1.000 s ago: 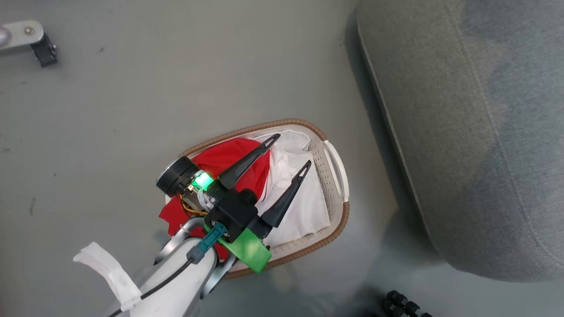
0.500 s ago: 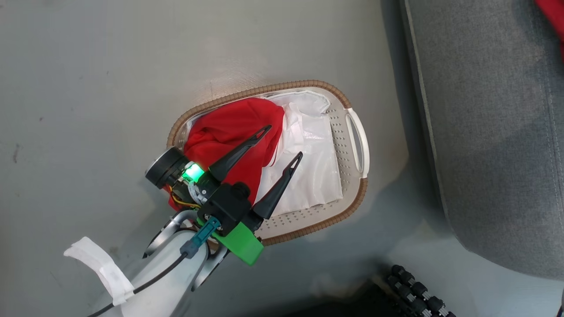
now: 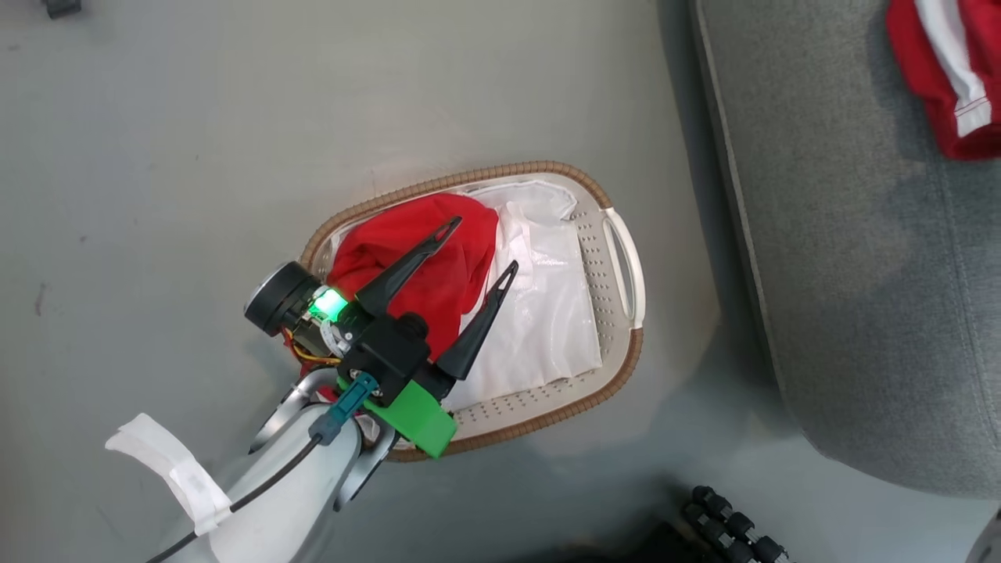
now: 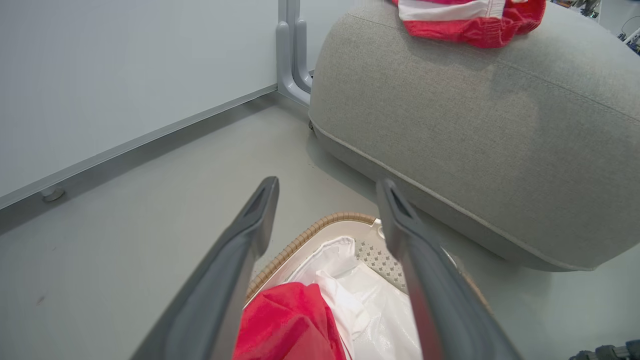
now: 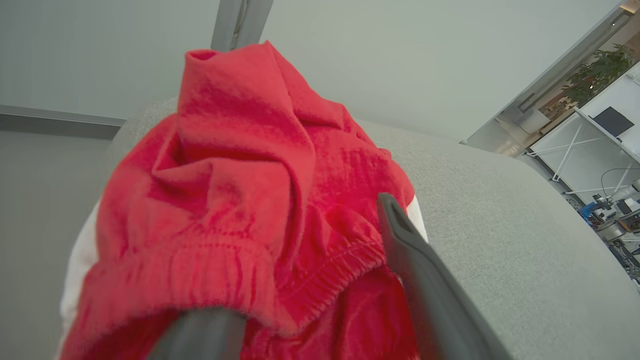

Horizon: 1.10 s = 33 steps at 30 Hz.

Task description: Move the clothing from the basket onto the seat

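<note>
Right, one red garment (image 3: 426,258) sits bunched in the basket (image 3: 622,344), at the end under your left gripper (image 3: 482,244); it lies partly over the white sheet (image 3: 547,328) that covers the rest of the basket's bottom. Second red garment (image 3: 942,78), white-striped, lies on top of the sofa (image 3: 860,274), well apart from the basket. Left gripper hovers above the basket, fingers wide apart, nothing between them; in the left wrist view both fingers are clear of the cloth. Right gripper (image 5: 320,210) is at the garment on the sofa; its jaws are spread, not clamped; the gathered waistband drapes over one finger, and the other finger (image 5: 415,280) is bare just beside the waistband. Basket stands on the grey floor (image 3: 195,156), near the sofa's rounded edge, not touching it.
</note>
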Available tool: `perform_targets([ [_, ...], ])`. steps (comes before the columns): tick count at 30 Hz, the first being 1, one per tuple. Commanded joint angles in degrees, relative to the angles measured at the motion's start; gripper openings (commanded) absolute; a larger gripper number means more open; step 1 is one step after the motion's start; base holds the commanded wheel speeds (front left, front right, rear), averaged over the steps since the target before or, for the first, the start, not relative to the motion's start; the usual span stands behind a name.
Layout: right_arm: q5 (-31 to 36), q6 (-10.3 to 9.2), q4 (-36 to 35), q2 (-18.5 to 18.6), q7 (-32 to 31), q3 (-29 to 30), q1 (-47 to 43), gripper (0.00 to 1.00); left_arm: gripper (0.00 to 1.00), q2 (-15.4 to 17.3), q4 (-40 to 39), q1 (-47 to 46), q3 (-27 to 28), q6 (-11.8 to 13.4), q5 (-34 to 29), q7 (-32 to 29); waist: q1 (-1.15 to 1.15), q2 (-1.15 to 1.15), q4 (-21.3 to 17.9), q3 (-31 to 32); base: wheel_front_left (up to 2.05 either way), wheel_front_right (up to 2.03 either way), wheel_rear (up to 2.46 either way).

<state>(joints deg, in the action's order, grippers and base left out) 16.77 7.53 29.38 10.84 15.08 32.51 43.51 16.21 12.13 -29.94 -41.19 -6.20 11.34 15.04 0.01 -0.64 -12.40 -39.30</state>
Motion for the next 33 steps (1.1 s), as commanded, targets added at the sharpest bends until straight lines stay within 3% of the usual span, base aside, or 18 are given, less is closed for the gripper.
perform_targets([
  [1, -0.79, -0.08, -0.32, 0.17, 0.14, -0.35, -1.95, 1.00, 1.00, -0.46, -0.38, 0.15, 0.35, 0.25, 0.67, 0.17, -0.01, 0.64, -0.35, 1.74, 0.00, 0.00, 0.00],
  [11, -3.61, -0.08, -1.45, -1.73, 0.14, -6.11, -12.25, 1.00, 1.00, -1.99, -0.31, 3.84, 4.22, 0.64, 2.26, 0.12, -0.01, 0.64, -1.63, 10.06, 0.00, 0.00, 0.00],
  [17, -4.76, -0.08, -2.04, -0.57, 0.14, -8.75, -14.79, 1.00, 1.00, -3.39, 0.09, 7.37, 8.63, 0.75, 3.55, 0.13, -0.01, 0.64, -1.18, 16.08, 0.00, 0.00, 0.00],
  [25, -5.53, -0.08, -4.08, 0.09, 0.14, -12.02, -15.42, 1.00, 1.00, -5.81, 0.39, 13.53, 16.62, 0.65, 4.29, 0.12, -0.01, 0.64, 2.30, 24.53, 0.00, 0.00, 0.00],
  [33, -9.33, -0.08, -6.13, -3.83, 0.14, -17.55, -17.43, 1.00, 1.00, -9.42, -0.22, 21.55, 26.90, 0.24, 5.14, 0.12, -0.01, 0.64, 6.29, 30.40, 0.00, 0.00, 0.00],
])
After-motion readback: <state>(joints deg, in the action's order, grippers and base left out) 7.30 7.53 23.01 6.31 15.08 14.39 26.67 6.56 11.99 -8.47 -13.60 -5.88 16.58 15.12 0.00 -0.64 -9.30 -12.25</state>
